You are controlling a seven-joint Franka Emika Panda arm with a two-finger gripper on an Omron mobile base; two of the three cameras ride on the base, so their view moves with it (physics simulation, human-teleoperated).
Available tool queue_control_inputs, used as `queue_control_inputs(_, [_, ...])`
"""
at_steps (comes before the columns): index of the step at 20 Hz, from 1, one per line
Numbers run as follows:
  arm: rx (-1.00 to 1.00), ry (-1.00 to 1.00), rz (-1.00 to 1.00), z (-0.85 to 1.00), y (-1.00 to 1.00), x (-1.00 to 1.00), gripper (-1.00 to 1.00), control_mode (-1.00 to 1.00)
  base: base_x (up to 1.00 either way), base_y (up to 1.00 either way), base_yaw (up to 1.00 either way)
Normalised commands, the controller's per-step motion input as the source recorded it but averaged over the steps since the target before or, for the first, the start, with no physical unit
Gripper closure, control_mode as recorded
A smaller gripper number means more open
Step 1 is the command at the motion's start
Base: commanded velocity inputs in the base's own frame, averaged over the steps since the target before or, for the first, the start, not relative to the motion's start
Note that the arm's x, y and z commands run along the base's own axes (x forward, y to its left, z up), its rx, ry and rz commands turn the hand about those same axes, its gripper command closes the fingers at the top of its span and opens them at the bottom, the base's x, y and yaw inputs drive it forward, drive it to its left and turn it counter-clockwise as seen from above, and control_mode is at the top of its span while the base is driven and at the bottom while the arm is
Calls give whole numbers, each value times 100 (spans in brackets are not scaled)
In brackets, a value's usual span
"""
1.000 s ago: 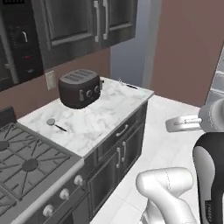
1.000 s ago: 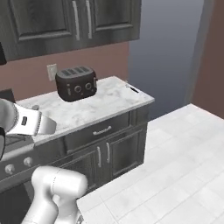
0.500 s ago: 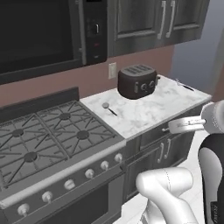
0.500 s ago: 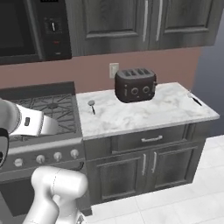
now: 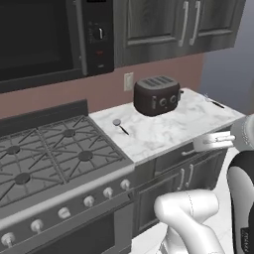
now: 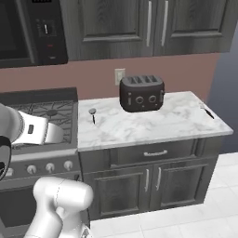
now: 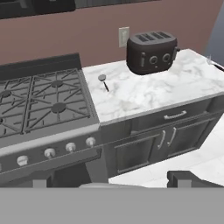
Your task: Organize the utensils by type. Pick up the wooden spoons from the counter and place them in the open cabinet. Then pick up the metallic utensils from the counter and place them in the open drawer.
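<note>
On the white marble counter a metallic utensil with a round silver head and a dark handle lies near the stove side. A second dark-handled metallic utensil lies by the counter's far right edge. My gripper is open and holds nothing. It hangs in front of the counter and well short of it, facing the counter and stove. The wooden spoons, the open cabinet and the open drawer are out of view.
A dark toaster stands at the back of the counter. The black gas stove adjoins it on the left, under a microwave. Wall cabinets and the drawer front below are shut.
The whole picture has shifted because the base has driven. The stove and microwave have come into view and the counter now sits to the right. The utensils have not moved, and the gripper has stayed open.
</note>
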Motion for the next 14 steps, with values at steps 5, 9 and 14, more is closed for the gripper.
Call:
queue_control_inputs(5, [0,0,0,0,0,0,-100,100,34,-50,24])
queue_control_inputs(9, [0,0,0,0,0,0,-100,100,35,-30,34])
queue_control_inputs(14, [0,0,0,0,0,0,-100,100,27,-34,38])
